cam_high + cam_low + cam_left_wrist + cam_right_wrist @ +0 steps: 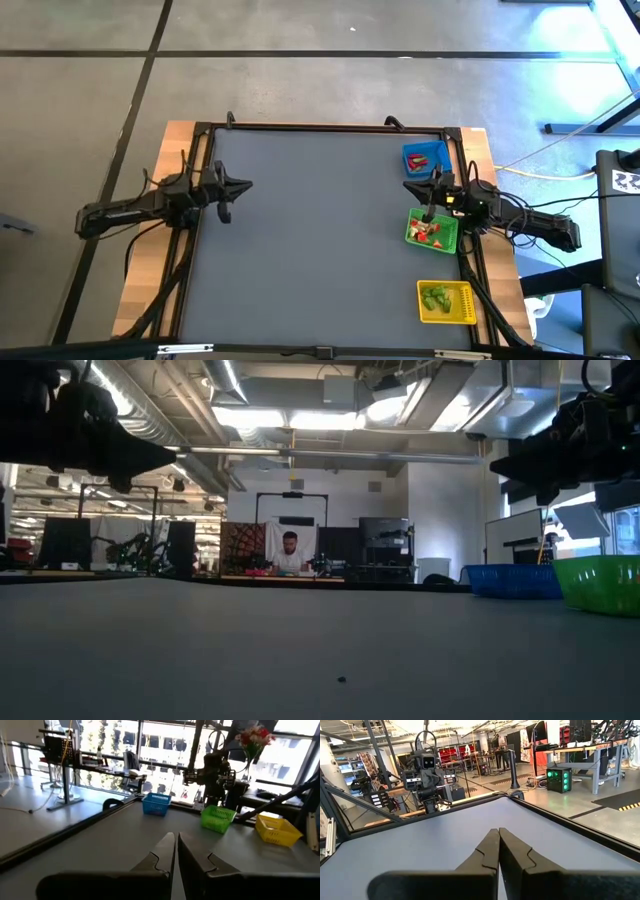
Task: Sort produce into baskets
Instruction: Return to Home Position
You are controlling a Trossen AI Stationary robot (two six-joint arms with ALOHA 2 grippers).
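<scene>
Grey table (320, 240), three baskets (218, 818) at right, person (290, 552) beyond

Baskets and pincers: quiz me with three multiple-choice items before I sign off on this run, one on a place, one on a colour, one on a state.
1. The blue basket, green basket and yellow basket stand on the table: A. by the left arm B. by the right arm C. mid-table
2. The produce in the yellow basket is: A. red B. green C. whitish
3. The left pincer is: A. wide open B. shut on produce C. shut, empty

1 B: the high view shows all three beside that arm.
2 B: only green pieces lie there.
3 C: the left wrist view shows its fingers together, nothing between.
</scene>
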